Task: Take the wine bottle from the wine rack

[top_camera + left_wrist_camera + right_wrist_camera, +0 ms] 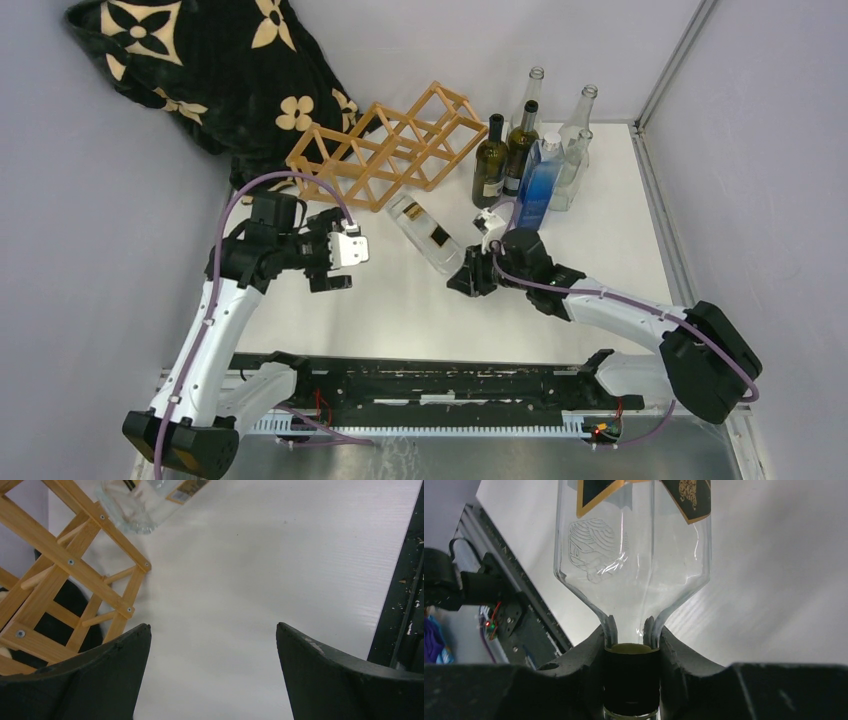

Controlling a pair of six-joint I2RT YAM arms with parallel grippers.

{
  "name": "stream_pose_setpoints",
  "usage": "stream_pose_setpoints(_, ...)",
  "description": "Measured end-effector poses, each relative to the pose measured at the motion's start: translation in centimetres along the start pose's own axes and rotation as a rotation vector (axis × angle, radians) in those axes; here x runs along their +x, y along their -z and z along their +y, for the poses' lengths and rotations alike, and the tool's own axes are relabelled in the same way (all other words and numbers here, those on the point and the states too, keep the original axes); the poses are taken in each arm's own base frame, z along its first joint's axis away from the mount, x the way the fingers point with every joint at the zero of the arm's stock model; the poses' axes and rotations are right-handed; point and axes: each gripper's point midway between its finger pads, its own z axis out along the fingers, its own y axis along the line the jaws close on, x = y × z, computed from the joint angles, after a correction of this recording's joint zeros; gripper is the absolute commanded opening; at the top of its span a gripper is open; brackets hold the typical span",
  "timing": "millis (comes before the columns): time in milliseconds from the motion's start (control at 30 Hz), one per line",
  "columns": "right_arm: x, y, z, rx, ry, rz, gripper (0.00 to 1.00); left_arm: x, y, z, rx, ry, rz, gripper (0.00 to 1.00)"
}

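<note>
Bottle [634, 570] handling: clear glass, so likely hard, slick and breakable. It looks empty, so probably light, with most of its weight at the far end.
Where to hold: the neck, just below the shoulder, where the swell keeps it from sliding through.
Right fingers [589, 655]: closed on that neck from both sides, with the shoulder right above the tips.
Left fingers [100, 680]: spread wide, holding nothing and touching nothing, with bare surface [280, 555] between them.
Bottle place: it runs away from the right fingers, slanting over the surface. Its base is just beside the rack's [390, 145] near corner, ahead of the left fingers. Contact there cannot be told.
Risk: a one-ended grip may let the body sag or twist.
</note>
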Motion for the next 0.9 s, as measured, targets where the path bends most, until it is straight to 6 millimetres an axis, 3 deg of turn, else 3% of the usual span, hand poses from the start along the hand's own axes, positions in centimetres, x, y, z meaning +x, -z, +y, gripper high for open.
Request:
stream_pose_setpoints(300,0.3,-1.0,7.8,-0.184,0.180,0.113,0.00,-1.8,-2.3,-1.6,0.132,-0.202,-0.047,1.00)
stream_pose_setpoints(433,0.5,-1.3,10.5,-0.237,0.237,0.135,0.00,-2.5,-2.8,-2.2,0.158,-0.308,-0.042,1.00)
stream_pose_setpoints(600,2.0,-2.0,12.1,-0.270,0.291,0.192,0.00,-1.4,-2.7,-1.9,0.146,-0.374,0.016,1.00)
stream_pose_setpoints(900,3.3,-1.7,13.9,-0.308,0.365,0.235,0.00,1.1,-2.2,-4.5,0.275,-0.387,0.106,1.00)
